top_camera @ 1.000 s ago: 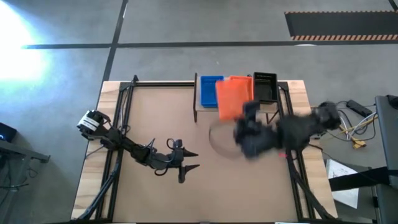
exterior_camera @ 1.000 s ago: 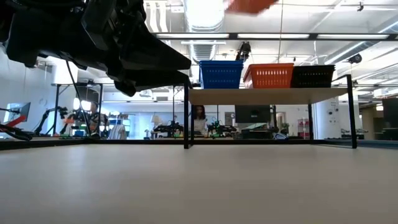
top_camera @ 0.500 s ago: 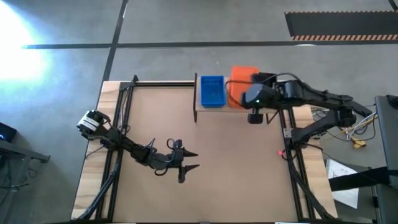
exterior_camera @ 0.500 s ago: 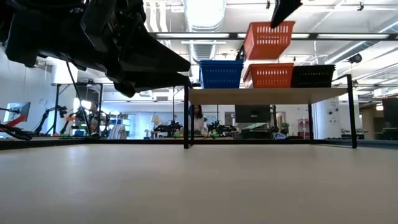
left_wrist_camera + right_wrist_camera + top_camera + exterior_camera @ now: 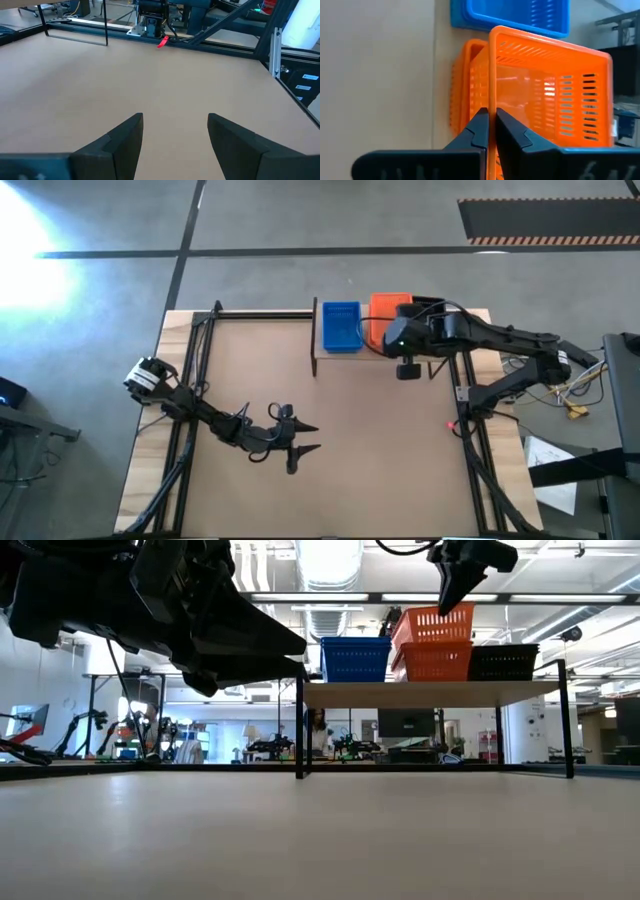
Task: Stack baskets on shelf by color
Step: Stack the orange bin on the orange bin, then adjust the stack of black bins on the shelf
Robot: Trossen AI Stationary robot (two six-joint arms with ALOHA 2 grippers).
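On the shelf [image 5: 430, 692] at the table's far edge stand a blue basket [image 5: 355, 658], an orange basket [image 5: 435, 664] and a black basket [image 5: 503, 662], side by side on their bases. My right gripper [image 5: 455, 590] hangs over the middle one, shut on a second orange basket [image 5: 432, 626] [image 5: 545, 95]. In the high view that basket [image 5: 388, 315] lies beside the blue one [image 5: 341, 326], and my right arm covers the black one. My left gripper [image 5: 308, 437] [image 5: 175, 122] hovers open over the near-left part of the table. My right gripper pinches the upper orange basket by the rim [image 5: 491, 90] of the wall that faces the table's near edge, one finger [image 5: 481, 125] outside and one inside. The fingers come from above, pointing down. The basket sits slightly tilted, its lower part inside the orange basket on the shelf.
The shelf's thin black legs [image 5: 299, 730] stand on the tabletop [image 5: 300, 380]. A black metal frame [image 5: 190, 360] runs along the table's edges. Cables and gear [image 5: 570, 380] lie off the right side.
My right gripper has carried the orange basket from high above the table's right part toward the far edge, over the shelf, then down. The basket has come from well above the shelf into the orange basket standing there. The gripper has stayed shut on it.
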